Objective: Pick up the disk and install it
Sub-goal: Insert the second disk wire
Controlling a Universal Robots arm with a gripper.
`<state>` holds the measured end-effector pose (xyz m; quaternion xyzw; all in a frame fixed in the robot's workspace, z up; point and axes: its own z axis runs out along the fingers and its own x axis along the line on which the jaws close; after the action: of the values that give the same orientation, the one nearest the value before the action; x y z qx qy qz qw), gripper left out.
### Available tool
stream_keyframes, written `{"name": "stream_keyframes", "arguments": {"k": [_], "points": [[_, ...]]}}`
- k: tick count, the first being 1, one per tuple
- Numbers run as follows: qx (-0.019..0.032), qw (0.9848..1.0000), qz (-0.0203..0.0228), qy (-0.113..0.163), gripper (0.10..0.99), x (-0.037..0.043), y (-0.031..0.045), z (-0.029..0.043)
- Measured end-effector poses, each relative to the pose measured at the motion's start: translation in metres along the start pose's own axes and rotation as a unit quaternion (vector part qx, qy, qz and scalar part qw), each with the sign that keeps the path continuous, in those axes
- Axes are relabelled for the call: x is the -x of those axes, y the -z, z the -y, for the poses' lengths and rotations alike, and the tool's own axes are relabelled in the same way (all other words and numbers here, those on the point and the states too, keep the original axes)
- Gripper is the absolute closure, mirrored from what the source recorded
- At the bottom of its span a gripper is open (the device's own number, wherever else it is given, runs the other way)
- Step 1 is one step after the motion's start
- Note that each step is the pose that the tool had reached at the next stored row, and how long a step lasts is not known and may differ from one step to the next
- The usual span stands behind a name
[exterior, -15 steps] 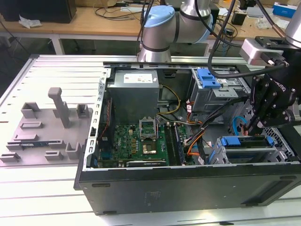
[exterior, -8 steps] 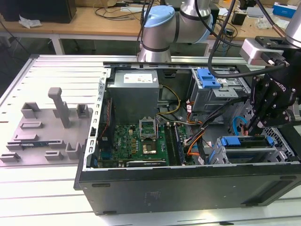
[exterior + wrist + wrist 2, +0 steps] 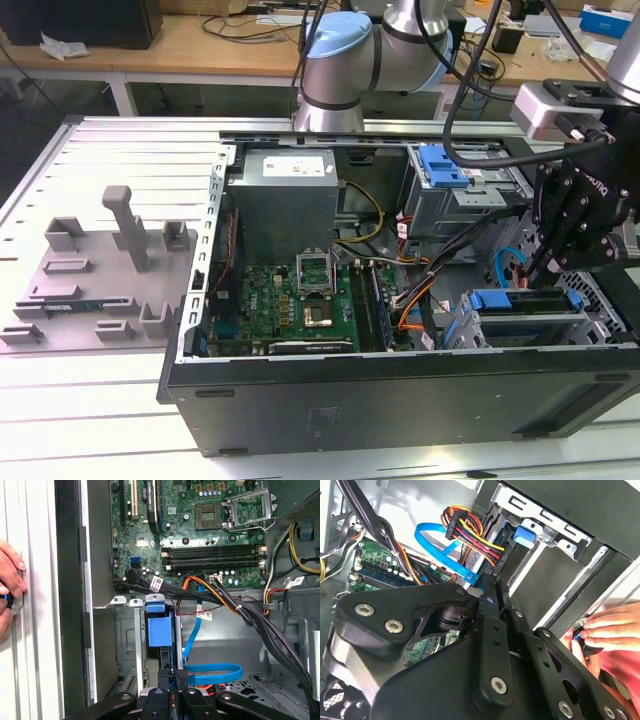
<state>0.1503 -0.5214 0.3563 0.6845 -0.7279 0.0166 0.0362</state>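
The disk [image 3: 522,322] sits on edge in the drive bay at the front right corner of the open computer case, silver side hidden and its blue frame on top. In both wrist views I see its blue frame end-on [image 3: 159,630] [image 3: 522,535] inside the metal bay. My gripper [image 3: 533,270] hangs just above the disk's blue top edge. Its black fingers [image 3: 172,677] [image 3: 487,582] stand close together, shut, with the tips at the disk's edge. Whether they pinch part of the frame is hidden.
The motherboard [image 3: 300,300] and grey power supply box [image 3: 285,205] fill the case's left half. Blue and orange cables [image 3: 212,672] run beside the bay. A small blue latch piece [image 3: 443,165] tops the upper cage. A person's hand [image 3: 10,587] rests outside the case wall.
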Motion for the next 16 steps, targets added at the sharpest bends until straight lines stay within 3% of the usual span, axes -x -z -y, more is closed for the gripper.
{"name": "stream_keyframes", "arguments": {"k": [16], "points": [[0.0,1.0,-0.0001,0.0,0.925,0.0006,-0.0078,0.0007]]}}
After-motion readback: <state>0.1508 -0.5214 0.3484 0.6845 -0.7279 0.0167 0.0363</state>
